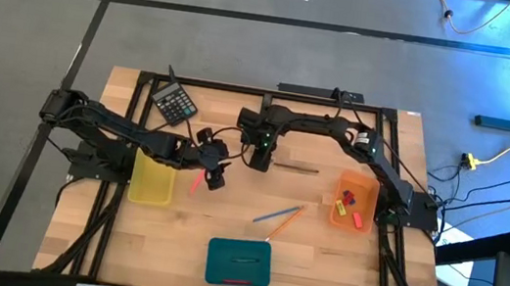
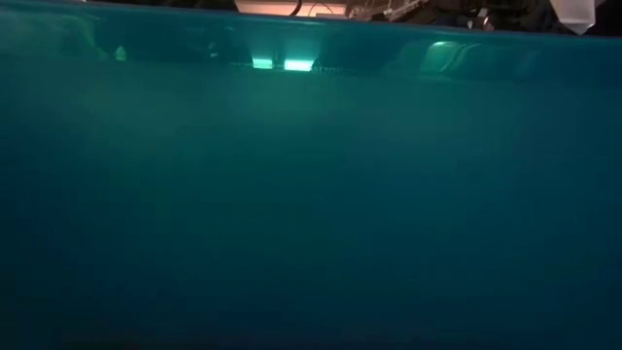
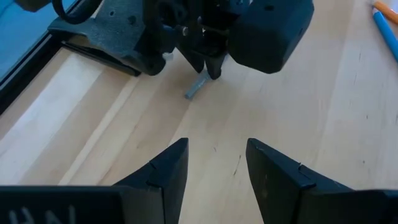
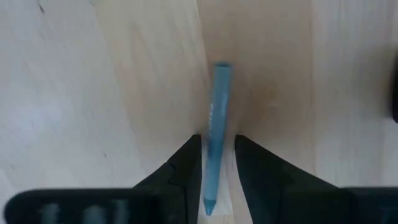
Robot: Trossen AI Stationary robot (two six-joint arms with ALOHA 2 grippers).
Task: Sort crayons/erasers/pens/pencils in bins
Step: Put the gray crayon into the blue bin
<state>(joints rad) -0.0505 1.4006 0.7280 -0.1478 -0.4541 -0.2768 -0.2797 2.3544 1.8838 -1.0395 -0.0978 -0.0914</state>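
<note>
The right gripper point(image 4: 217, 163), near the black calculator point(image 1: 175, 104), was part open around a short grey-blue crayon point(image 4: 216, 124) lying on the table, most of the stick jutting past the dark fingertips point(image 4: 186, 163). Once gripped, the stick could have pivoted or slipped on the way to the translucent yellow rectangular bin point(image 1: 152, 181), just below the calculator. The left gripper point(image 3: 216, 167), jaws apart and empty, hung just beside that bin, so a crossing path risked a collision.
</note>
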